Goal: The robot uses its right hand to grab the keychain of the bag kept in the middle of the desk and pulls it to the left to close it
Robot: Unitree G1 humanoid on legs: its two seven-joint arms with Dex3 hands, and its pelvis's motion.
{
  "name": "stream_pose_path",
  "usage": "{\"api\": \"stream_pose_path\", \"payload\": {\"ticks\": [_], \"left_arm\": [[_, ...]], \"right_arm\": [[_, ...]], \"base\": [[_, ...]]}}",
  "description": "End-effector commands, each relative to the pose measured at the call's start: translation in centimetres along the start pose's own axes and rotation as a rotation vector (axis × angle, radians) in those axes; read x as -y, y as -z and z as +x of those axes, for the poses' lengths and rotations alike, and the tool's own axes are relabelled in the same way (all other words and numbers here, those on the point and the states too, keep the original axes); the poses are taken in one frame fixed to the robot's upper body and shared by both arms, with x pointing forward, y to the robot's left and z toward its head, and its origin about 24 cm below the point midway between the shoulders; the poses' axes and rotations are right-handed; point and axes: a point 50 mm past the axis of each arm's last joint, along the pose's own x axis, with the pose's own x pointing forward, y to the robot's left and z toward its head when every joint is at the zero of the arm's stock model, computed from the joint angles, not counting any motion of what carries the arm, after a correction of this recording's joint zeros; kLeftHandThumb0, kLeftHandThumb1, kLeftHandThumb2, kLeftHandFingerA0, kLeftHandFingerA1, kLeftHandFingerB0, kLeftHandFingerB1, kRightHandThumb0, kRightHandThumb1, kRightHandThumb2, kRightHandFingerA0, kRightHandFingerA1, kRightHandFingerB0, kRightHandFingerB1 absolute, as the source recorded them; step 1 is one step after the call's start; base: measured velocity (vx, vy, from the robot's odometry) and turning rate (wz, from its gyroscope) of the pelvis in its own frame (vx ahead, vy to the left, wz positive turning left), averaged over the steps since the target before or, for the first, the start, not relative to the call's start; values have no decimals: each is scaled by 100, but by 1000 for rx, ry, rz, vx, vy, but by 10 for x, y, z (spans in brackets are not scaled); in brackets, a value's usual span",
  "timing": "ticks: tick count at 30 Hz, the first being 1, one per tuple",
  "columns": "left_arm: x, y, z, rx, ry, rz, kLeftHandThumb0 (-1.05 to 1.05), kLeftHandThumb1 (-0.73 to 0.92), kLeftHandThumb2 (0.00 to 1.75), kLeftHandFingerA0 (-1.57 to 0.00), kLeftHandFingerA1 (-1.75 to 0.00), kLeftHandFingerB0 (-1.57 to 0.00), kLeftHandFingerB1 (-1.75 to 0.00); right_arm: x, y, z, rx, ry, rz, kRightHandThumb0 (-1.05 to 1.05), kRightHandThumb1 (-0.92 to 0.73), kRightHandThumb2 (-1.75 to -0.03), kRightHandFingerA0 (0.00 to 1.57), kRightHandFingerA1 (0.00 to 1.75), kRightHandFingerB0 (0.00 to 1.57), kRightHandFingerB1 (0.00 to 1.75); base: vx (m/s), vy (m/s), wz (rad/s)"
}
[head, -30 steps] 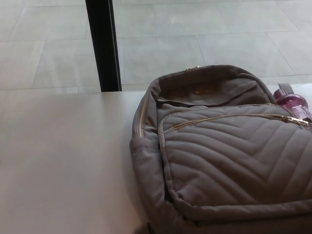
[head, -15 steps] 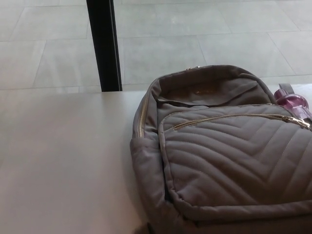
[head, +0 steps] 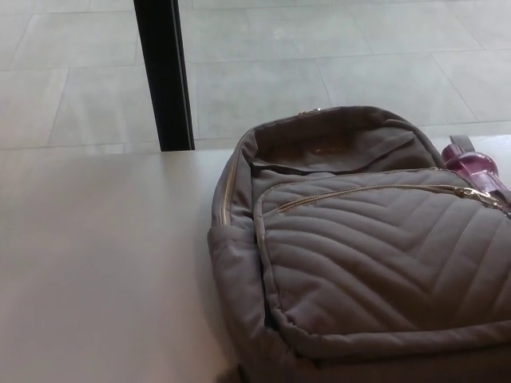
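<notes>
Neither hand is in the picture, so you cannot tell how the right hand's fingers stand or whether it holds anything. The reach has not begun as far as this view shows.

Bring the right hand in from the right edge toward the keychain [head: 471, 163], the purple see-through bob that sits against the bag's [head: 375, 271] upper right shoulder. It is small, rounded and probably slippery, so close the thumb and fingers around it or its short strap rather than pinching the tip. Once you have it, pull low and level along the line of the gold zip [head: 359, 190], toward the left. A pull that lifts would likely raise the soft fabric and jam the slider. The bag is loose on the desk [head: 96, 263] and may slide with the pull, so go slowly.

The bag is grey, quilted in chevrons, and lies on its back to the right of the desk's middle, running off the right and bottom edges of the view. The front-pocket zip arcs across it, with its metal pull [head: 481, 195] at the far right end, just beside the keychain. Whether the two are linked is too small to tell. Above it the bag's front panel sags in creases.
</notes>
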Motion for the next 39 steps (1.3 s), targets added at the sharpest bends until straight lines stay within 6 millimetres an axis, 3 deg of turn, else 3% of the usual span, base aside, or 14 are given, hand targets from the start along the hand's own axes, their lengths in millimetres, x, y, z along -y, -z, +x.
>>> {"api": "stream_pose_path", "payload": {"ticks": [1, 4, 8, 9, 10, 11, 20, 22, 31, 32, 33, 35, 38, 39], "left_arm": [[-2, -3, -2, 26, 9, 18, -104, 51, 130, -75, -126, -71, -118], [-2, -3, -2, 23, 9, 12, -105, 58, 100, -77, -141, -65, -132], [-3, -3, -1, 21, -2, 3, -105, 49, 129, -84, -130, -73, -119], [-3, -3, -1, 21, -5, 4, -105, 50, 129, -83, -130, -72, -118], [-3, -3, -1, 20, -6, 4, -104, 51, 131, -81, -127, -72, -118], [-3, -3, -1, 19, -9, 7, -105, 58, 104, -74, -144, -61, -128], [-4, -5, -2, 21, 4, 11, -104, 57, 102, -74, -141, -60, -126], [-4, -5, -1, 11, -6, 22, -104, 52, 131, -75, -124, -69, -116], [-6, -5, -3, 13, 3, 37, -105, 58, 99, -74, -138, -62, -125], [-6, -4, -3, 7, -10, 30, -105, 50, 129, -83, -126, -73, -116], [-7, -3, -3, 7, -5, 34, -105, 51, 129, -82, -125, -71, -115], [-6, -3, -4, 9, -4, 40, -104, 58, 102, -75, -138, -61, -123], [-6, -1, -5, 4, -4, 46, -105, 49, 129, -88, -131, -74, -119], [-6, -1, -5, 5, -1, 50, -105, 60, 96, -80, -136, -61, -131]], "right_arm": [[8, 0, 6, -22, 101, 91, 10, -37, -128, 86, 170, 84, 143], [11, 0, 8, -20, 99, 104, 11, -38, -121, 118, 139, 100, 119], [15, 0, 11, 13, 111, 120, 8, -30, -137, 92, 167, 88, 141], [17, 0, 13, 0, 107, 103, 10, -37, -119, 120, 137, 104, 121], [20, -2, 16, -16, 102, 82, 8, -33, -131, 93, 168, 88, 144], [21, -2, 18, -12, 100, 82, 12, -38, -136, 104, 167, 90, 137], [26, -11, 30, -22, 37, 59, 11, -34, -125, 90, 175, 83, 157], [25, -12, 33, -8, -4, 37, 10, -35, -125, 88, 175, 82, 154], [21, -25, 46, 93, -132, -7, 3, -42, -122, 86, 175, 79, 155], [19, -32, 52, 103, -161, -27, -1, -45, -110, 118, 137, 104, 125], [17, -33, 52, 113, -163, -30, -1, -47, -113, 87, 175, 81, 154], [15, -35, 53, 122, -166, -36, -3, -48, -113, 88, 175, 80, 157], [7, -48, 59, 147, -208, 5, -2, -50, -110, 87, 175, 80, 159], [5, -52, 61, 144, -216, 12, -3, -49, -114, 89, 175, 81, 159]], "base": [[0, 0, 0], [0, 0, 0], [0, 0, 0], [0, 0, 0], [0, 0, 0], [0, 0, 0], [0, 0, 0], [0, 0, 0], [0, 0, 0], [0, 0, 0], [0, 0, 0], [0, 0, 0], [0, 0, 0], [0, 0, 0]]}}
